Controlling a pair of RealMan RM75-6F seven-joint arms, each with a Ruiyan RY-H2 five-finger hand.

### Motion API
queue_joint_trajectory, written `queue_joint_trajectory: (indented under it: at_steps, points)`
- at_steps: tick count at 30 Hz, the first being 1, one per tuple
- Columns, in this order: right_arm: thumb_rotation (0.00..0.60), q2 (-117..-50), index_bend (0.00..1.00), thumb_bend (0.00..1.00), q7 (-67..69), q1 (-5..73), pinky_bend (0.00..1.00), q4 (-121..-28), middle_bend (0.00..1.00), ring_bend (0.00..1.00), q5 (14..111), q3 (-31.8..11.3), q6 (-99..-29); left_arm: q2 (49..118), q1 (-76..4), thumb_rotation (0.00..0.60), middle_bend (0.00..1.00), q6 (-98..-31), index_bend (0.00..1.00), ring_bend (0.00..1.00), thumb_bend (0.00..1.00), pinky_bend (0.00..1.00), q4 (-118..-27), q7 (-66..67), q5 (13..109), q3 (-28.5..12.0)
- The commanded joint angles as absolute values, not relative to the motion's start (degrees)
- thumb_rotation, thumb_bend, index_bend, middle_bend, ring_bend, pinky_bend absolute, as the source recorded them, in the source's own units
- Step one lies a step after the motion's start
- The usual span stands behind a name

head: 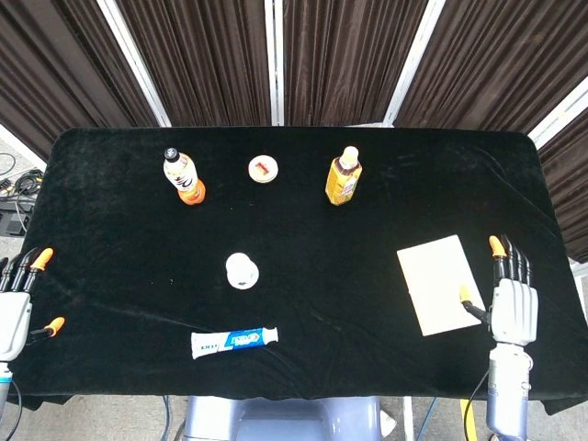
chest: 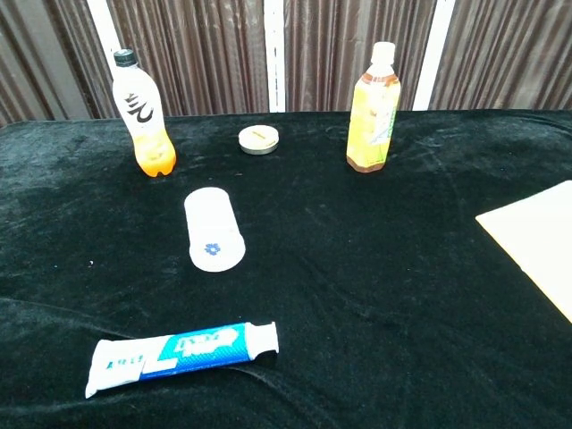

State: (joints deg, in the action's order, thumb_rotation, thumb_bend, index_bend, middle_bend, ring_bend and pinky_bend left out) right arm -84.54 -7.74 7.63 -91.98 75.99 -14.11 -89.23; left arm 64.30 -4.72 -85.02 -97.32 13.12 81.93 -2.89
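Note:
My right hand hovers at the table's right front edge with its fingers stretched out and apart. Its thumb tip hovers above the right edge of a pale cream sheet, which lies flat on the black cloth; the chest view shows the cream sheet at its right border. My left hand hangs off the table's left side, fingers spread, holding nothing. Neither hand shows in the chest view.
An orange soda bottle, a small round tin and a yellow tea bottle stand at the back. A white cup stands mid-table; a toothpaste tube lies near the front.

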Motion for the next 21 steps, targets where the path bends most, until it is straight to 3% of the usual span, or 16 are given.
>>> queue_joint_trajectory:
  at_steps: [1, 7, 15, 21]
  points:
    - [0.600, -84.3, 0.00, 0.24, -8.3, 7.7, 0.00, -92.6, 0.00, 0.00, 76.4, -14.1, -89.6, 64.3, -4.7, 0.600, 0.00, -85.0, 0.00, 0.00, 0.14, 0.00, -97.3, 13.1, 81.9, -2.9]
    - [0.600, -83.6, 0.00, 0.24, -8.9, 7.6, 0.00, -92.6, 0.00, 0.00, 77.0, -13.3, -89.3, 64.4, -4.8, 0.600, 0.00, -84.9, 0.00, 0.00, 0.14, 0.00, -97.3, 13.2, 81.9, -2.9]
    - [0.600, -74.9, 0.00, 0.20, -13.5, 8.0, 0.00, -91.1, 0.00, 0.00, 82.7, -6.0, -83.2, 65.6, -4.6, 0.600, 0.00, -87.6, 0.00, 0.00, 0.13, 0.00, -94.2, 10.1, 85.3, -3.0]
    - [0.600, -71.6, 0.00, 0.19, -10.1, 7.4, 0.00, -90.0, 0.00, 0.00, 87.2, -3.0, -83.3, 66.1, -4.6, 0.600, 0.00, -87.7, 0.00, 0.00, 0.13, 0.00, -93.1, 10.1, 85.9, -2.8]
